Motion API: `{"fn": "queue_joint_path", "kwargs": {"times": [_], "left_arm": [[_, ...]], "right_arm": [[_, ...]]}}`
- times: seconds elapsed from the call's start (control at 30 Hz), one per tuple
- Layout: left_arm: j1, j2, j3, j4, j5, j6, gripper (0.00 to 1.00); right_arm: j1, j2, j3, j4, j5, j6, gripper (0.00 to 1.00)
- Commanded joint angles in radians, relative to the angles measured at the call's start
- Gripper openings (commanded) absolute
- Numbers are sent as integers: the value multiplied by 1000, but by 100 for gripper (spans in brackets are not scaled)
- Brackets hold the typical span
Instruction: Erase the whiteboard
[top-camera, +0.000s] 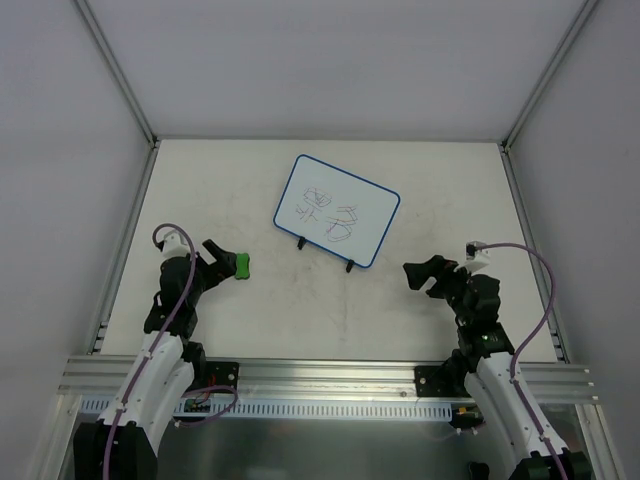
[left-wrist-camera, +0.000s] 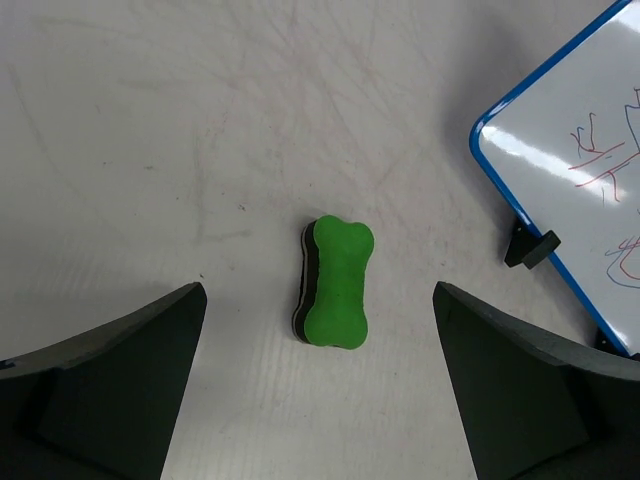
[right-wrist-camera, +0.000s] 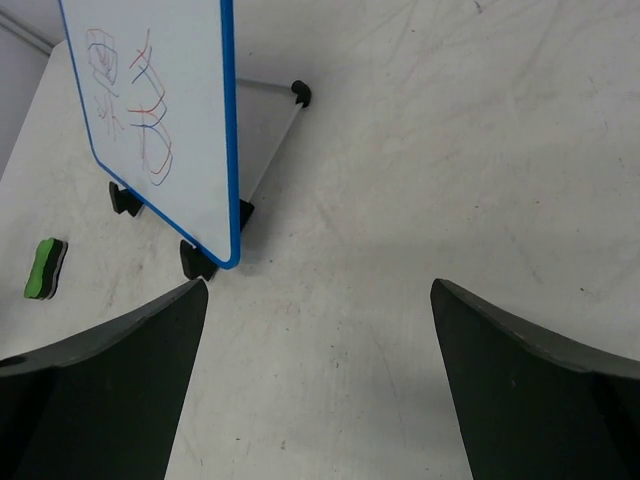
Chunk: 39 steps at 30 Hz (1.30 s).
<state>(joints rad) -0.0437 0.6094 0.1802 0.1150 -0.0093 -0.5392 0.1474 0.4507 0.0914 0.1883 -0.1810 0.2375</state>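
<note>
The whiteboard (top-camera: 337, 210) stands tilted on two black feet mid-table, blue-framed, bearing red and blue scribbles. It also shows in the left wrist view (left-wrist-camera: 575, 170) and the right wrist view (right-wrist-camera: 160, 110). A green bone-shaped eraser (top-camera: 242, 265) with a black underside lies on the table left of the board, also in the left wrist view (left-wrist-camera: 337, 283) and right wrist view (right-wrist-camera: 45, 268). My left gripper (top-camera: 218, 256) is open, just left of the eraser, jaws wide, not touching it. My right gripper (top-camera: 420, 275) is open and empty, right of the board.
The white table (top-camera: 300, 310) has faint scuff marks. Grey walls and aluminium posts (top-camera: 120, 70) enclose it. A metal rail (top-camera: 330, 375) runs along the near edge. The board's rear support leg (right-wrist-camera: 275, 140) with a black tip (right-wrist-camera: 300, 92) rests behind it.
</note>
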Motion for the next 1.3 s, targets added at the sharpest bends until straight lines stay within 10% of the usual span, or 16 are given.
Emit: {"fn": "queue_joint_path", "kwargs": {"times": [0.0,0.4,0.9,1.27], "left_arm": [[10,3,48,2,-11,-13,99],[-13,-63,44,-5,28,85,99],[-257,368,317,-169,-204,192,99],[-255,595,426,-213,-176,232,91]], "right_arm": [[-2,-7,30,82,-95,-13,99],[-2,186,13,511,-328,62,99],[-2,630,-85,1187,-138,85,99],[-14,717,-68,1260,-270,121,99]]}}
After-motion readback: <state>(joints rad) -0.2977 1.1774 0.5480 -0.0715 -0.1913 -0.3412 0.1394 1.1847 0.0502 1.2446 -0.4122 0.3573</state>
